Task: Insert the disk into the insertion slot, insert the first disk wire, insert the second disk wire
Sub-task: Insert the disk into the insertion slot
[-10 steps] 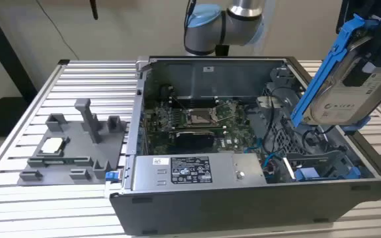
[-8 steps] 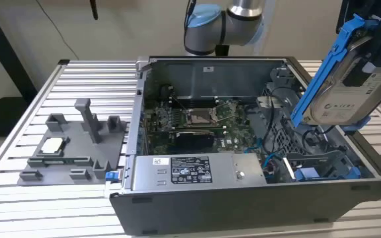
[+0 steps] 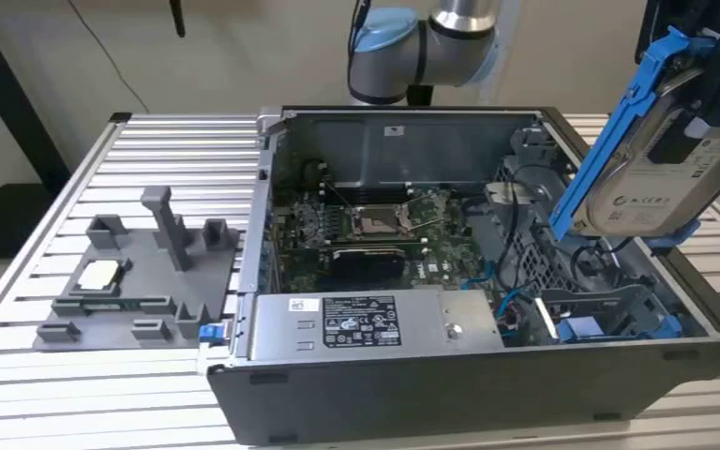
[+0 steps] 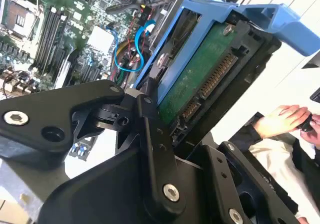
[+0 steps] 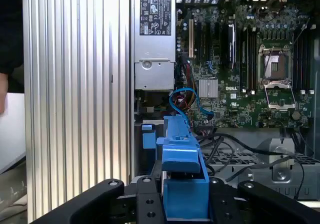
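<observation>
The slatted aluminium table (image 3: 147, 150) carries the open computer case (image 3: 460, 394), which lies directly beneath the gripper (image 3: 696, 127). Inside it, the motherboard (image 3: 373, 225) and the silver power-supply box (image 3: 373, 323) sit off to the side, well away from the gripper. A grey fixture tray (image 3: 135, 281) lies farther off again, beyond the far wall of the case.

The disk (image 3: 660, 178), in its blue carrier, is held in the air above the near corner of the case. The gripper's black fingers (image 5: 115, 199) are pressed against a narrow part of the carrier, one on each side. The disk's long axis stands steeply tilted, close to upright, and its lower end hangs just over the case rim.

The insertion slot (image 3: 604, 305) lies below the gripper, down inside the case, and is clearly apart from the disk. A loop of blue cable (image 5: 185, 97) sits between the slot and the motherboard.
</observation>
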Tool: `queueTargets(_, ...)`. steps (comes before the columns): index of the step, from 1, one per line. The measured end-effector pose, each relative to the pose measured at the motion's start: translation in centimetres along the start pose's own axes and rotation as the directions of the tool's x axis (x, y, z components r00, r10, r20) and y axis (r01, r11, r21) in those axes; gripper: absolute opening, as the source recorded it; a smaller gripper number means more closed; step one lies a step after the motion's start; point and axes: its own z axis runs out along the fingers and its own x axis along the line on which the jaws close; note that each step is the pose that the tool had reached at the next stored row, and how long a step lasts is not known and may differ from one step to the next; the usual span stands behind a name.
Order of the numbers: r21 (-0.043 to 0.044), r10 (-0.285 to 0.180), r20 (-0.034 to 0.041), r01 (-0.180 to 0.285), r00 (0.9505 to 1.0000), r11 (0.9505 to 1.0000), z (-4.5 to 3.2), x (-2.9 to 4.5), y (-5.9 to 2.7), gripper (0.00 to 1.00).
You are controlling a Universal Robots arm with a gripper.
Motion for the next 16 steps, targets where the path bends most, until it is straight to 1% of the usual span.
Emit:
queueTargets(4, 0.0, 0.0, 0.0001, 0.0, 1.0, 1.0, 0.09, 0.0, 0.0, 0.33)
queueTargets(6, 0.0005, 0.0, -0.0002, 0.0, 1.0, 1.0, 0.26, 0.0, -0.02, 0.33)
queueTargets(16, 0.0093, 0.0, -0.0002, 0.0, 1.0, 1.0, 1.69, 0.17, -0.07, 0.33)
